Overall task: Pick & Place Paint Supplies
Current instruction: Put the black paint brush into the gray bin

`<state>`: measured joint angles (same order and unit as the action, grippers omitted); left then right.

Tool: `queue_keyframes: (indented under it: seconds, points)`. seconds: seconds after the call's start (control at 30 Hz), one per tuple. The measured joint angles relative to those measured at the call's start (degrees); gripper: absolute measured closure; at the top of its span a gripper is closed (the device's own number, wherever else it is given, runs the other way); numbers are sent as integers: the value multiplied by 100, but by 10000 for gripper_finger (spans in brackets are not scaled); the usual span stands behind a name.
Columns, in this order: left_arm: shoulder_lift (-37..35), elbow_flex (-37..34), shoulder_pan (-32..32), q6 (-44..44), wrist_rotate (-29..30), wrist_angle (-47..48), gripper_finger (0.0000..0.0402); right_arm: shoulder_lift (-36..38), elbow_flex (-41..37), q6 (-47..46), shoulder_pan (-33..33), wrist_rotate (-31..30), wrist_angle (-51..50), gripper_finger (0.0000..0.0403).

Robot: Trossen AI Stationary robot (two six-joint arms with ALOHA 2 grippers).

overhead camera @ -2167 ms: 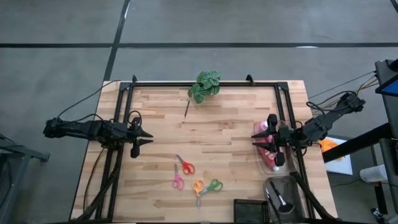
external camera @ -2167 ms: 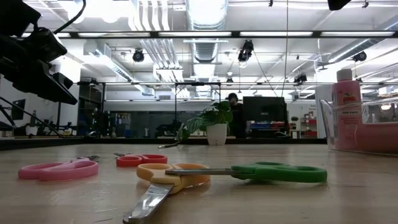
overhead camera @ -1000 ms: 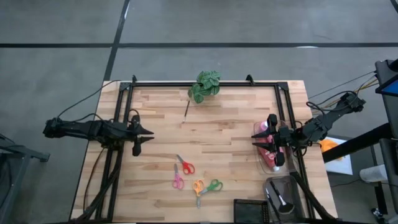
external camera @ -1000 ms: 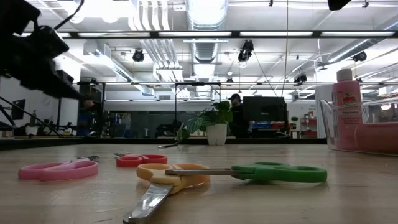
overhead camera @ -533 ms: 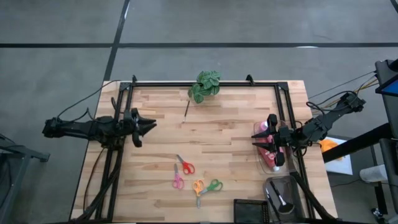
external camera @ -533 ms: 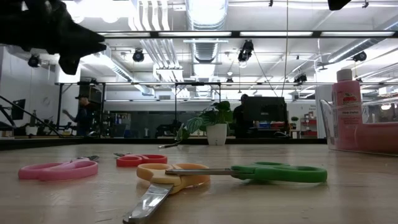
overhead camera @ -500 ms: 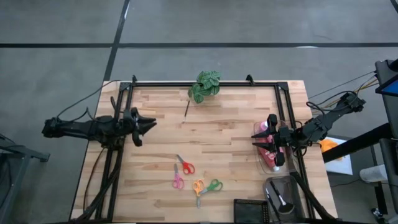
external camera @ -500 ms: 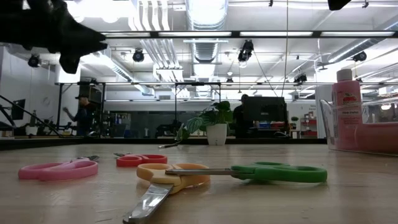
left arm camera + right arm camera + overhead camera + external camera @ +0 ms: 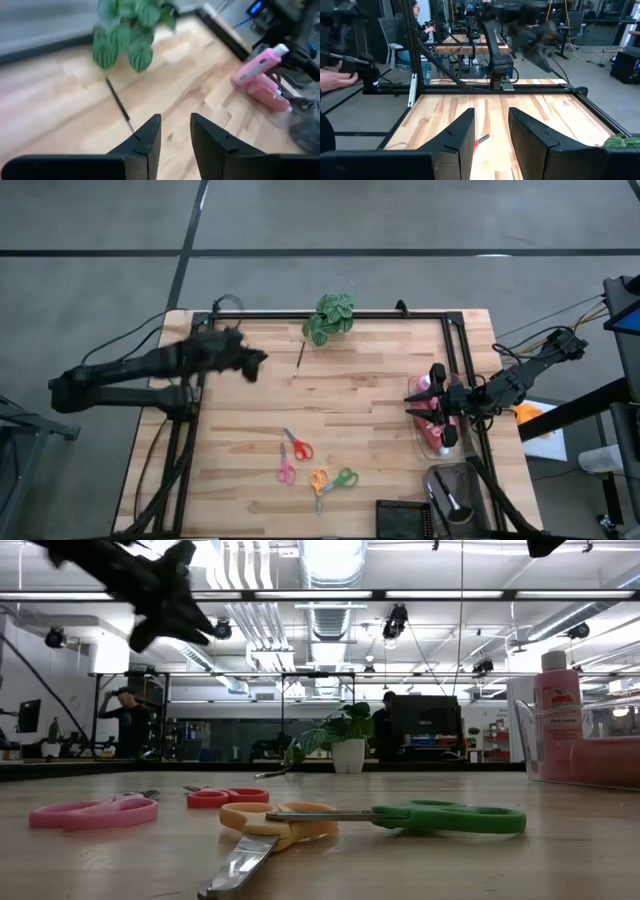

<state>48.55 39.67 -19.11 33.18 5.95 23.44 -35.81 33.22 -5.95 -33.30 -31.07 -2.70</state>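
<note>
1. Hanging above the table's far left part in the high view, the left gripper [image 9: 262, 359] points toward the green plant [image 9: 329, 317] and touches nothing.
2. Its wrist view shows the two dark fingers [image 9: 148, 136] set a narrow gap apart, with only bare wood between them.
3. A thin dark-handled brush [image 9: 300, 353] lies flat on the wooden table [image 9: 370, 380] just in front of the plant, a little way from the left gripper's tips; in the left wrist view the same brush [image 9: 118, 104] lies beyond the finger gap.
4. The right gripper [image 9: 409, 406] hovers at the table's right side over a clear bin [image 9: 436, 446]; its fingers [image 9: 461, 135] stand slightly apart and empty.
5. A pink bottle with a white cap [image 9: 556, 712] stands upright in the clear bin; in the high view more pink shows under the right gripper, probably further bottles, though the arm covers most of it.
6. Four scissors lie on the near middle of the table: red [image 9: 297, 446], pink [image 9: 285, 471], orange [image 9: 318, 481] and green [image 9: 343, 478].
7. A second clear container [image 9: 452, 492] holding dark-handled items sits at the near right corner, beside a black mesh holder [image 9: 401, 517].
</note>
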Motion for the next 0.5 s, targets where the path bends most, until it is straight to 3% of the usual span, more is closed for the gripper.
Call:
queue_keyframes:
  seconds: [0.13,0.2,0.3,0.5]
  points:
    - [1315,641,-1358,36,-2010,59,296,0,-3,0,-1,0,-2,287]
    - [1974,922,-1818,24,-2742,41,296,0,-3,0,-2,0,0,287]
    - [2851,1294,-2198,115,-3214,44,295,0,-3,1,-2,0,0,287]
    - [4168,1921,-2189,519,-3362,55,295,0,-3,0,-2,0,-2,287]
